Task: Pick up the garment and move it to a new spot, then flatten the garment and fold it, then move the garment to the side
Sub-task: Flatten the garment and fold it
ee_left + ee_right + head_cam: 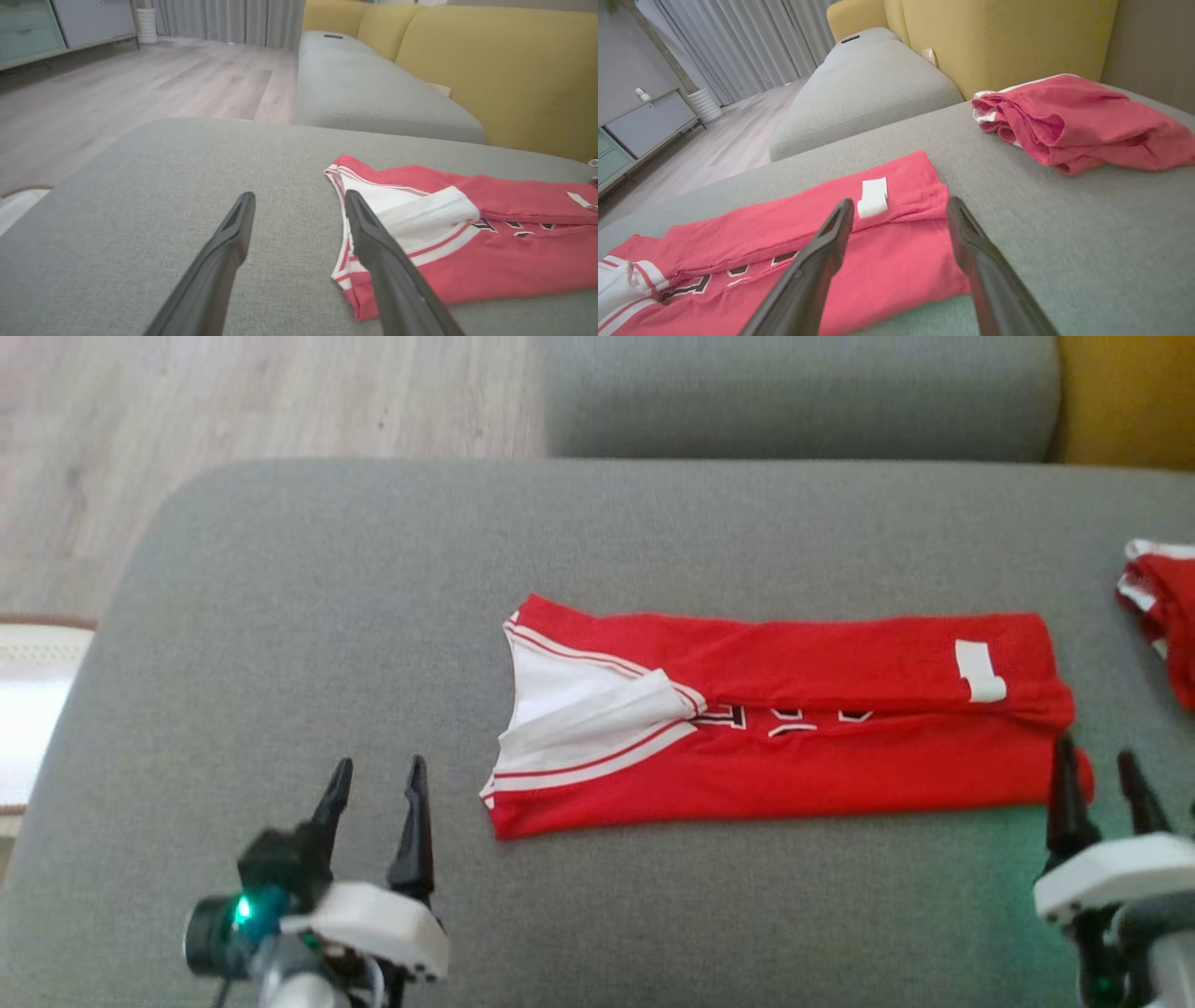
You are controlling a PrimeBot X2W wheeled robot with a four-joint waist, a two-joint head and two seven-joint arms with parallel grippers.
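Garment (840, 756): red knit cloth, smooth, faint sheen; white cloth trim. Cushion (327, 616): grey woven cloth, matt, finely grainy. Floor (233, 401): pale wood, satin. Backrest (514, 70): yellow cloth, matt. Left gripper (300, 195) fingers (224, 261): dark, matt, plastic-looking.

I see the garment (794, 775) in bright red, w/ white trim and thin red stripes at its neck end. Black letters edged in white run across its mid, and there's a white label (978, 672) near the other end. Under the garment the cushion (373, 616) is plain grey, fine weave. To the garment's right, a 2nd cloth (1162, 616) is the same red w/ white edging. Beyond the garment: mustard-yellow sofa back (514, 70) and pale wood-grain floor (187, 411). Left gripper (380, 763): fingers near black, body white, green light.
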